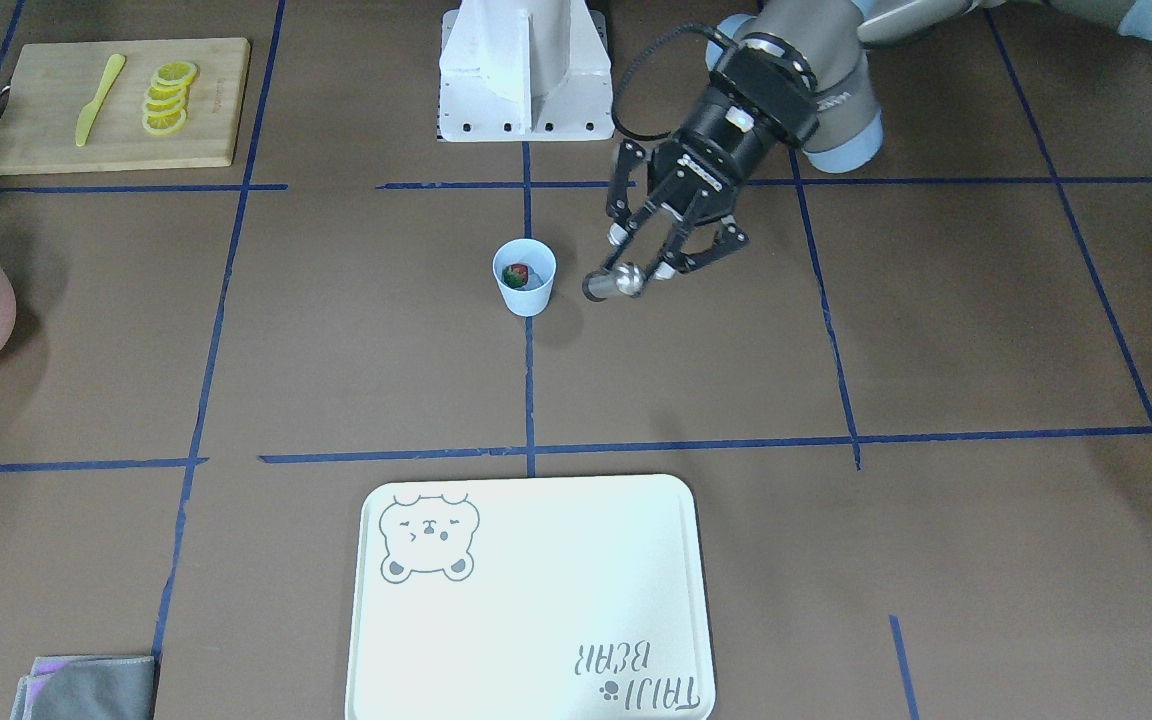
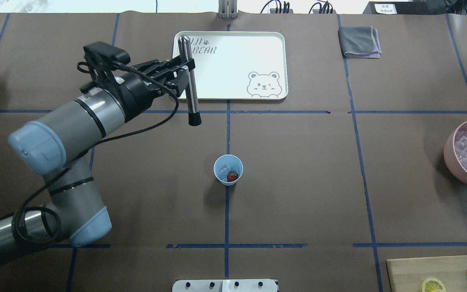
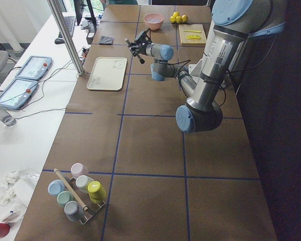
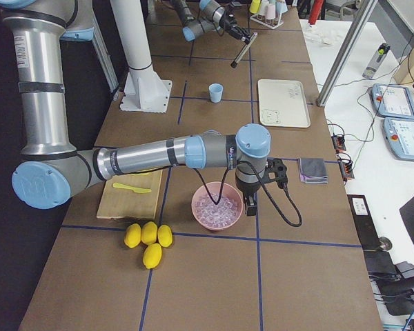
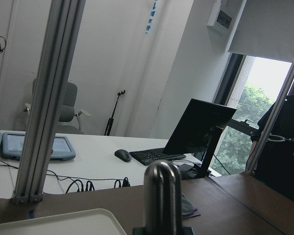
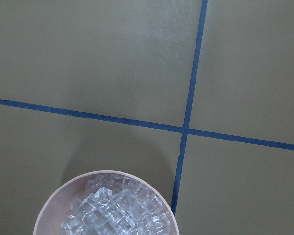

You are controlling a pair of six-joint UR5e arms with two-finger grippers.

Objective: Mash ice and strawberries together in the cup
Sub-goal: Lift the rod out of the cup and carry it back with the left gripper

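Left tool (image 2: 185, 67) clamps a muddler (image 2: 191, 93) above the bench, far-left of the cup (image 2: 217, 165), which holds a strawberry (image 2: 232, 176) and ice (image 2: 224, 167). The right tool (image 4: 248, 203) is wide open.

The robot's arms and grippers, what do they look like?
The left arm and right arm are grey tubes with pale blue joint caps and black bands. The left gripper and right gripper are black, each fed by a loose black cable; the left one shows jointed link fingers.
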